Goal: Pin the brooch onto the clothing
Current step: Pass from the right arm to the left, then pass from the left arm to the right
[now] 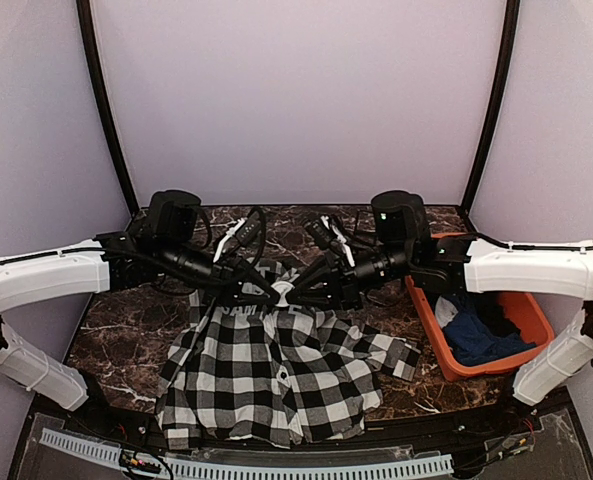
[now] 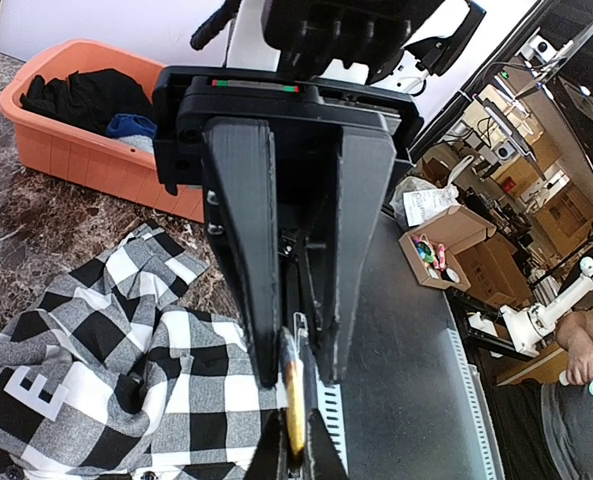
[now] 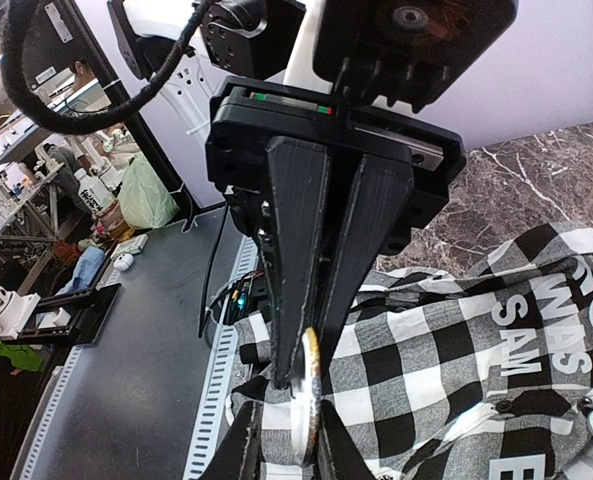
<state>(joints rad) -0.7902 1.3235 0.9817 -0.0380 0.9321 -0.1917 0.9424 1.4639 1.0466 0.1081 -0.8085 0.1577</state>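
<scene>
The black-and-white checked shirt, the clothing (image 1: 276, 385), lies spread on the marble table with white lettering near its top. Both grippers meet tip to tip just above that lettering. The brooch (image 2: 294, 395), a round disc seen edge-on with a yellow rim and a metal pin on its back, hangs between them. My left gripper (image 2: 296, 378) is shut on the brooch (image 3: 309, 395). My right gripper (image 3: 314, 362) flanks the brooch's other edge with its fingers close together, and I cannot make out contact. From above, the brooch shows white between the left gripper (image 1: 274, 292) and the right gripper (image 1: 303, 292).
An orange bin (image 1: 431, 330) at the right holds a dark blue garment (image 1: 481, 338) and other dark clothes; the bin (image 2: 76, 150) also shows behind the left gripper. A perforated metal rail (image 1: 276, 466) runs along the table's near edge.
</scene>
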